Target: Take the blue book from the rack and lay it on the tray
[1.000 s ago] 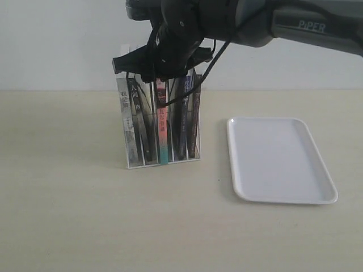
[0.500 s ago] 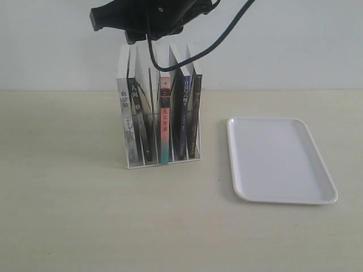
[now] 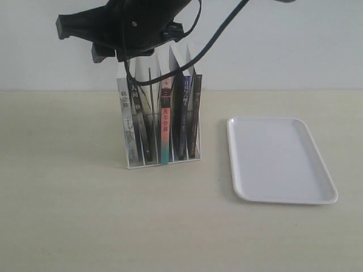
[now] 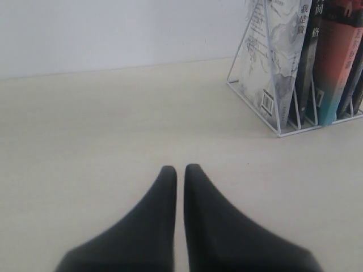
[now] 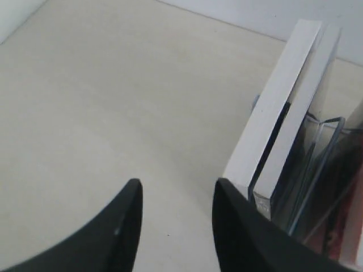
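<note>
- Right gripper (image 3: 110, 55), exterior view: hangs above the left end of the rack (image 3: 164, 162), clear of the book tops; its spread cannot be read from here.
- Blue book (image 3: 186, 110) stands spine-out in a slot on the tray side of the red-and-teal-spined book (image 3: 164, 127), with the dividers keeping it near upright.
- Tray (image 3: 281, 161) lies flat on the table (image 3: 68, 215) near the rack's right, probably to keep the carry short.
- Against a second ago: the gripper sat low among the middle book tops and is now higher and further left. Books and tray have not moved, except that the top of the red-and-teal-spined book has shifted slightly right.
- Left wrist view: left gripper (image 4: 180, 170) has its fingertips pressed together on nothing, low over the table and apart from the rack. It looks parked.
- Right wrist view: the fingers are spread and empty beside the white page edges of the end books (image 5: 283, 96). I judge this the wrong end for the blue book.
</note>
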`<state>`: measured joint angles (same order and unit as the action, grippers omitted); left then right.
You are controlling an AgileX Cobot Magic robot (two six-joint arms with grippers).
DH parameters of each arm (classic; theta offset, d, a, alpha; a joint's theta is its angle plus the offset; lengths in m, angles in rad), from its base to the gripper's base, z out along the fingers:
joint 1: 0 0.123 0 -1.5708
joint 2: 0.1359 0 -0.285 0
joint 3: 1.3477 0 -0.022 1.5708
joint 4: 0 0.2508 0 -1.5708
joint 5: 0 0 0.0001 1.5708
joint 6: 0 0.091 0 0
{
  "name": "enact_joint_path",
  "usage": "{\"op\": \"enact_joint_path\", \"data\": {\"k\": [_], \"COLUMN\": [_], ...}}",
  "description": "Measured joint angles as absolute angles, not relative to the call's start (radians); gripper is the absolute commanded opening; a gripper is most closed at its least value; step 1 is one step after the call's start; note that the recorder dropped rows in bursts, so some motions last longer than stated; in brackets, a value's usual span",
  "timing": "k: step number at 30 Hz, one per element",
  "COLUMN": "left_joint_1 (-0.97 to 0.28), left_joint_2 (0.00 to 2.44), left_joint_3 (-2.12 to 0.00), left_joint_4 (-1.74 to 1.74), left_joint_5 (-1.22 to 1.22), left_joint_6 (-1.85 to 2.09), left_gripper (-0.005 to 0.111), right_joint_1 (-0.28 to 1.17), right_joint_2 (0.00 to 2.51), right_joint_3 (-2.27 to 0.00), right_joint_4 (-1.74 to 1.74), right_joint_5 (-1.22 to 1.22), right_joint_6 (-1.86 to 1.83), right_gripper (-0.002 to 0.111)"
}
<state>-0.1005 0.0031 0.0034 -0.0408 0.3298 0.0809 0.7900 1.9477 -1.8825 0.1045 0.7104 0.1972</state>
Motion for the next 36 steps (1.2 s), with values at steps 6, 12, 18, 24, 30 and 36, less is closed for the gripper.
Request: {"op": "enact_joint_path", "data": {"k": [6,12,18,24,30,36], "left_joint_1": [-0.1,-0.1,-0.1,-0.1,-0.1,-0.1], "left_joint_2": [0.003,0.003,0.003,0.003,0.003,0.003], "left_joint_3": [0.003,0.003,0.003,0.003,0.003,0.003], "left_joint_4": [-0.041,-0.041,-0.041,-0.041,-0.041,-0.041], "left_joint_5": [0.33,0.33,0.33,0.33,0.33,0.33], "left_joint_6": [0.081,0.081,0.081,0.081,0.081,0.081], "left_gripper": [0.005,0.005,0.005,0.005,0.005,0.005], "right_joint_1": [0.79,0.79,0.79,0.758,0.745,0.745], "right_joint_2": [1.981,2.005,2.033,2.035,2.035,2.035], "right_joint_3": [-1.883,-1.883,-1.883,-1.883,-1.883,-1.883], "right_joint_4": [0.138,0.14,0.087,0.086,0.089,0.111], "right_joint_5": [0.689,0.661,0.658,0.655,0.659,0.651], "right_joint_6": [0.193,0.191,0.195,0.22,0.22,0.22], "right_gripper": [0.039,0.039,0.039,0.039,0.039,0.039]}}
